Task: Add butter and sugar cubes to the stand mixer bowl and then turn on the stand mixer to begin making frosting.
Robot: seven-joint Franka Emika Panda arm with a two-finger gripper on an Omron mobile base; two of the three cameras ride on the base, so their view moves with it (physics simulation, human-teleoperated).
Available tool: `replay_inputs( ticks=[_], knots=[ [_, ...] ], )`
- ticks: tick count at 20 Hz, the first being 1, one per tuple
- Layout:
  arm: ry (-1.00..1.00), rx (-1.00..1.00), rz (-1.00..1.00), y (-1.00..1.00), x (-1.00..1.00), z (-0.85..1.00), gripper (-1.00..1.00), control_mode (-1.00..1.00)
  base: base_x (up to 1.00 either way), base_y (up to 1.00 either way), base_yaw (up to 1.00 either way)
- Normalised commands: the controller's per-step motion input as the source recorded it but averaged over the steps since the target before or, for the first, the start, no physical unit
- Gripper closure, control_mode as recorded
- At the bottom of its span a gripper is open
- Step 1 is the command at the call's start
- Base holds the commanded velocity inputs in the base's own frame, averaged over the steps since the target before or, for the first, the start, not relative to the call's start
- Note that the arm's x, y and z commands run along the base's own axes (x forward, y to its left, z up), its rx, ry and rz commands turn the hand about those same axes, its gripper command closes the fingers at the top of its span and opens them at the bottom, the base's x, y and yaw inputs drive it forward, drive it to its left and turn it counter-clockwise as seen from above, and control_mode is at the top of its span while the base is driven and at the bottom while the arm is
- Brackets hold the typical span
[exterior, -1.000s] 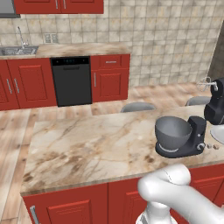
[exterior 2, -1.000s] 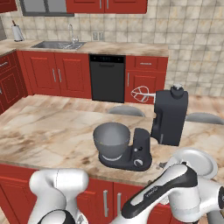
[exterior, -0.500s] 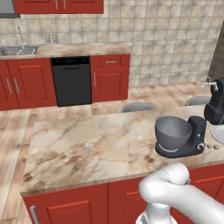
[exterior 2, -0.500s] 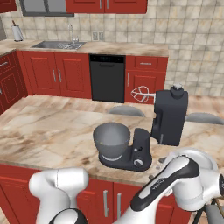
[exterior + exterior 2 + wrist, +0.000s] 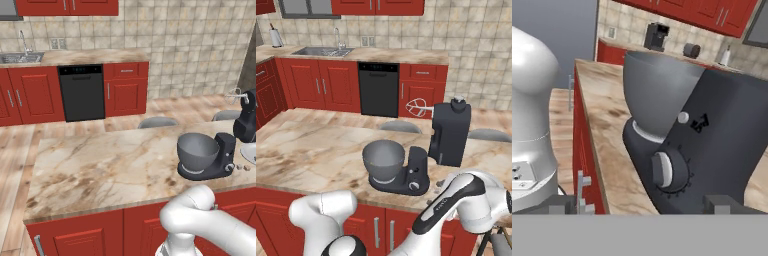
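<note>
My pincer (image 5: 647,202): jaws wide apart, holding nothing, facing the silver dial (image 5: 663,171) | dark charcoal stand mixer (image 5: 421,150) with deep grey metal bowl (image 5: 384,159) near counter's front edge | tiny tan sugar cubes (image 5: 242,167) beside its base | bowl looks empty; everything left.

I see the charcoal stand mixer (image 5: 421,155) near the counter edge — head tilted back, grey stand mixer bowl (image 5: 383,159) seated on its base, two sugar cubes (image 5: 242,167) just beside it.
</note>
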Motion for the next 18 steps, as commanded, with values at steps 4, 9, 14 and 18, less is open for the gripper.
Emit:
replay_inputs(
  ticks=[4, 9, 14, 18],
  knots=[
    [0.06, 0.0, 0.04, 0.0, 0.07, -0.11, -1.0, -1.0, 0.0, 0.0, 0.0],
    [0.03, 0.0, 0.03, 0.0, 0.0, -0.14, -1.0, -1.0, 0.0, 0.0, 0.0],
    [0.0, 0.0, 0.01, 0.0, 0.0, -0.1, -1.0, -1.0, 0.0, 0.0, 0.0],
    [0.0, 0.01, 0.0, -0.02, 0.04, -0.05, -1.0, -1.0, 0.0, 0.0, 0.0]
  ],
)
